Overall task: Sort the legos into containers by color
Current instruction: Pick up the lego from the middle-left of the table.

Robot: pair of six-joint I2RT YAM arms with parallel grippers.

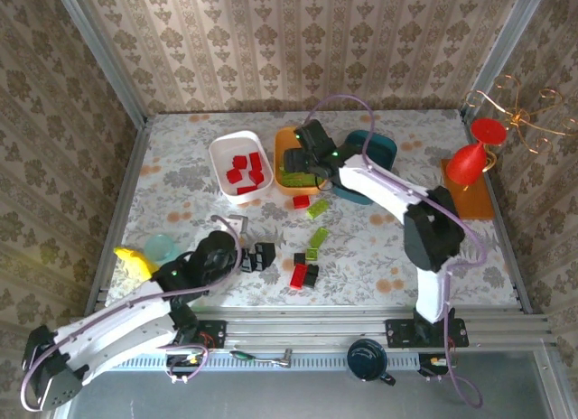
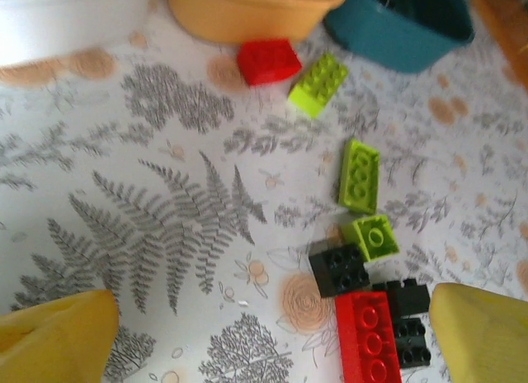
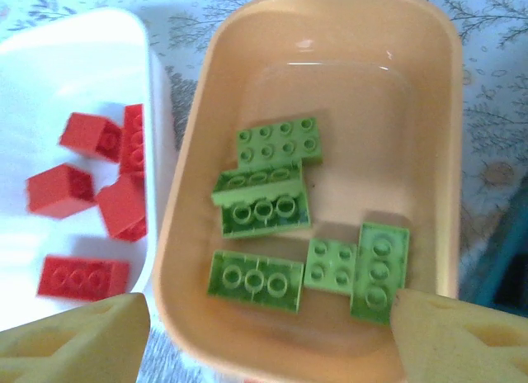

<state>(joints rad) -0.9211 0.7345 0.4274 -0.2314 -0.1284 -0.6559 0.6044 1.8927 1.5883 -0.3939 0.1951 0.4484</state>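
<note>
The red oblong brick (image 2: 369, 338) lies lower right in the left wrist view, long axis up-frame, between the gaping, empty left jaws; the right jaws hang parted, empty, over the orange tub (image 3: 429, 135).

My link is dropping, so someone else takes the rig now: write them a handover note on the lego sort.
Left gripper: jaws open, empty, near the loose bricks.
Right gripper: jaws open, empty, above the orange tub.
Done: red bricks in the white tub, green bricks in the orange one.
To do: on the table two red, three green, several black.
Teal tub: contents hard to tell.
</note>
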